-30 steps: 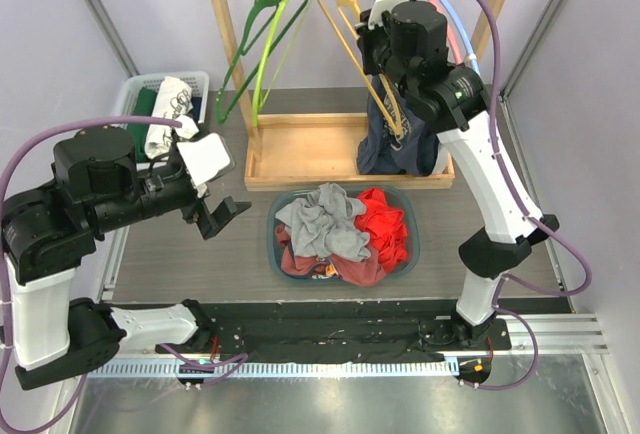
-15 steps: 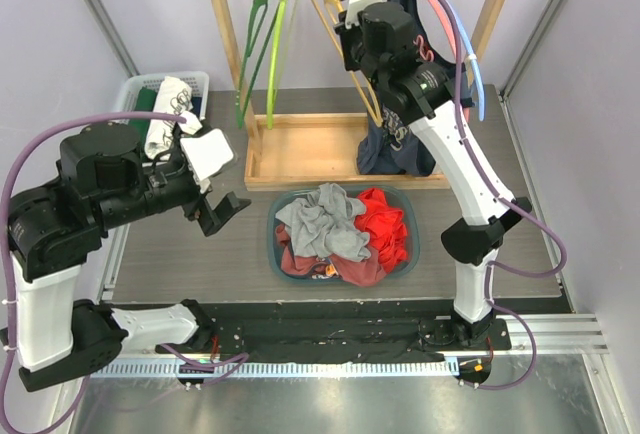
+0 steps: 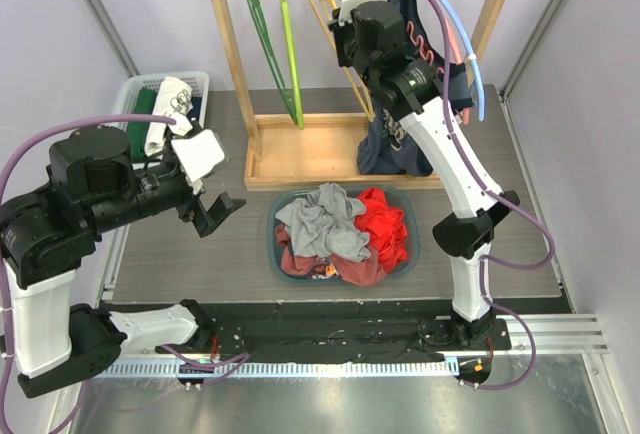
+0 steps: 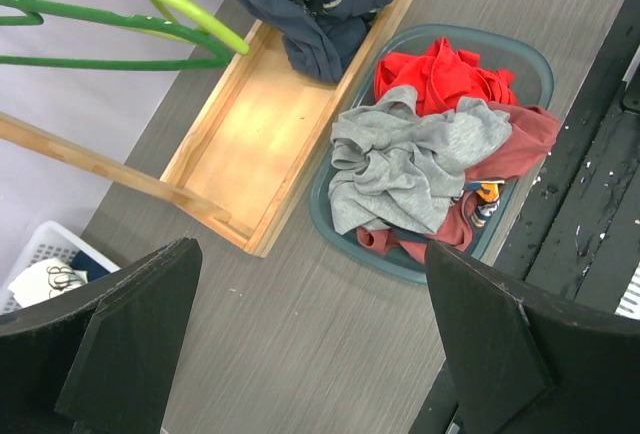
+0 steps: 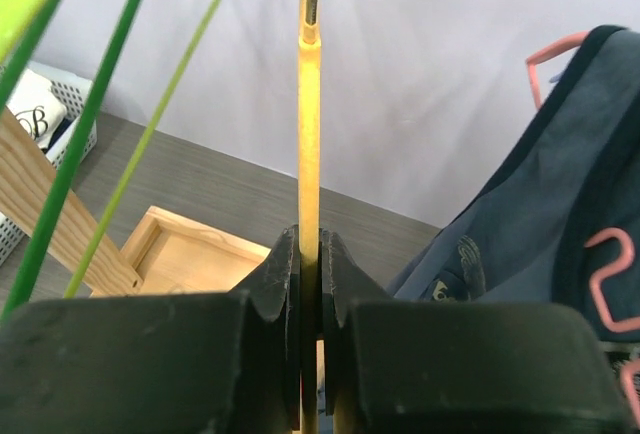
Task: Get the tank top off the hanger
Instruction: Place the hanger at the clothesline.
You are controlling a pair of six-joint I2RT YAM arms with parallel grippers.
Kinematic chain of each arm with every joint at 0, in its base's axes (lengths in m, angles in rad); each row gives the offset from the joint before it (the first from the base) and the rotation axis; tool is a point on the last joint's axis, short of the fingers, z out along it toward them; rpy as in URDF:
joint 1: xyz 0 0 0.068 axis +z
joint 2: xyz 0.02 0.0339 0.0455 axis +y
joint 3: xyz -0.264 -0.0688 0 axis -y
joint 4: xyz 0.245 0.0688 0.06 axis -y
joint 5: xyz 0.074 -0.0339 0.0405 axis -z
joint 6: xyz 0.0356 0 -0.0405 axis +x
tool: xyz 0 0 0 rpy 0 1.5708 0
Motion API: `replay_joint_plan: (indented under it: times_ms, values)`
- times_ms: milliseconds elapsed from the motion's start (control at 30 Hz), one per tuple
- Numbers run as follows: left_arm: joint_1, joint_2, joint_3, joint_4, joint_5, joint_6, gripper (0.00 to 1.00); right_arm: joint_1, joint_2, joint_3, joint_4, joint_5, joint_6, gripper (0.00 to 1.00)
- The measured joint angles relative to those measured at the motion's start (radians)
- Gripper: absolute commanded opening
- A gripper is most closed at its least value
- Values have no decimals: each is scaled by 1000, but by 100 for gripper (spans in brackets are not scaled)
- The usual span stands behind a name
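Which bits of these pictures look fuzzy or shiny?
Left wrist view: the left gripper looks dark and a bit soft up close, the basket sharp. Right wrist view: the yellow hanger is crisp in the right gripper. Top view: the metal strip in front shines.

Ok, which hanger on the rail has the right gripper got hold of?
The yellow hanger: the right gripper is shut on its bar. The green hangers hang free beside it, and the pink hanger and blue hanger are untouched.
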State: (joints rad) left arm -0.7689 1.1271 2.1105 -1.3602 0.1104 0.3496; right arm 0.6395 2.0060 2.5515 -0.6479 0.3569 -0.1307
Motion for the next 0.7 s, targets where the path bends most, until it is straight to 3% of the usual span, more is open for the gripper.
replay_joint_plan:
  times_ms: [700]
  values:
    - [45,-26,-22,0,26,-1,100,6,82,26,91,-83,29,1]
